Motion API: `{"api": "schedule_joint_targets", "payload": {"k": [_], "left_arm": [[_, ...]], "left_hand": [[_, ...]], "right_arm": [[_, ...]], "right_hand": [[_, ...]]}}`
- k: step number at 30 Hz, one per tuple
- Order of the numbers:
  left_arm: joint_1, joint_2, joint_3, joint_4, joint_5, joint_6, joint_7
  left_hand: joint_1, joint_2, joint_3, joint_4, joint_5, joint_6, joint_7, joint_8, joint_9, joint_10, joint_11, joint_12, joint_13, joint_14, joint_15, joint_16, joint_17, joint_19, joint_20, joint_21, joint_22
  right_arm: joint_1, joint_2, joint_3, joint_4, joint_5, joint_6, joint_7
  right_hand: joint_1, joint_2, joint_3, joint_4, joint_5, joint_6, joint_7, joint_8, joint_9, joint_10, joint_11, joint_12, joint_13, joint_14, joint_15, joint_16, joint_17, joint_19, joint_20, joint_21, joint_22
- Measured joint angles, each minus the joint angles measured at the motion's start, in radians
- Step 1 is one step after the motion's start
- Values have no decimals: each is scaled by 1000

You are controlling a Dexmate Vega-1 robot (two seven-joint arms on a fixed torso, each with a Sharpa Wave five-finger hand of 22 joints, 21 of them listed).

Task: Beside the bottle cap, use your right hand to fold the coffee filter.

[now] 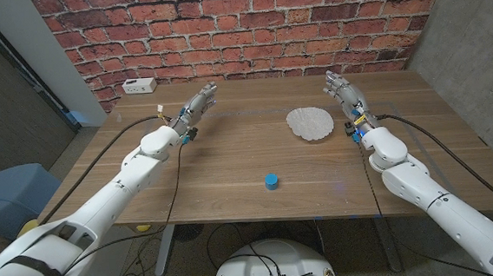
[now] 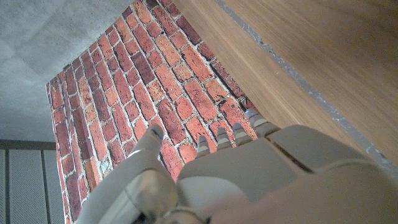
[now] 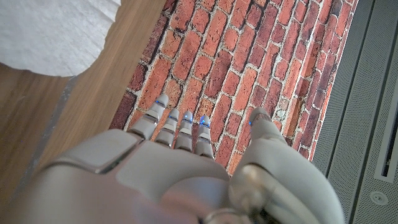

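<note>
Nothing of the fold looked begun: the coffee filter (image 1: 309,123) lay spread and round, white with a crinkled rim, untouched just beside the right hand (image 1: 342,92) on its inner side. That hand held nothing, fingers extended and apart. The bottle cap (image 1: 270,182), small and blue, sat nearer the robot, well apart from the hand.
</note>
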Motion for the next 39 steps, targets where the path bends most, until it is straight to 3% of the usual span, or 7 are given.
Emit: {"api": "schedule_joint_targets", "payload": {"k": [6, 10, 15, 39], "left_arm": [[-14, 27, 26, -59, 77, 32, 23], [-33, 47, 49, -95, 152, 65, 34], [-67, 67, 81, -124, 228, 91, 32], [-244, 63, 221, -114, 536, 97, -53]], "left_hand": [[5, 5, 0, 0, 0, 12, 4, 0, 0, 8, 1, 0, 0, 4, 4, 0, 0, 0, 0, 0, 0], [5, 5, 4, -4, 0, 17, 8, 0, 0, 16, -2, 5, 0, 8, 8, 0, 0, 5, 5, 0, 0], [5, 5, 4, -4, 0, 29, 7, 0, 0, 26, -1, 6, 0, 12, 7, 0, 0, 5, 5, 0, 0], [5, 5, 8, 0, 0, 42, 12, -5, 3, 34, -9, 6, 0, 22, 0, 0, 3, 16, 5, 0, 0]], "right_arm": [[-16, -16, 10, -14, 4, -11, -7], [-20, -23, 14, -20, 4, -18, -10], [-21, -30, 15, -25, 5, -28, -11], [18, -20, 5, 9, -9, -44, -23]], "right_hand": [[1, 7, 0, 0, 0, 4, 4, -1, 0, 8, 7, 0, 0, 3, 8, 6, -5, 1, 11, 0, 0], [0, 8, 4, -4, 0, 15, 4, -8, -4, 30, 9, 0, -5, 25, -26, 8, -14, 6, 16, 0, 0], [-4, 12, 4, -4, 0, 18, 7, -8, -5, 36, 14, 0, -9, 36, 0, 14, -14, 7, 18, 0, 0], [-3, 21, 8, 0, 0, 30, 9, -14, -4, 47, 14, 0, -9, 34, 16, 13, -19, 7, 28, 0, 0]]}}
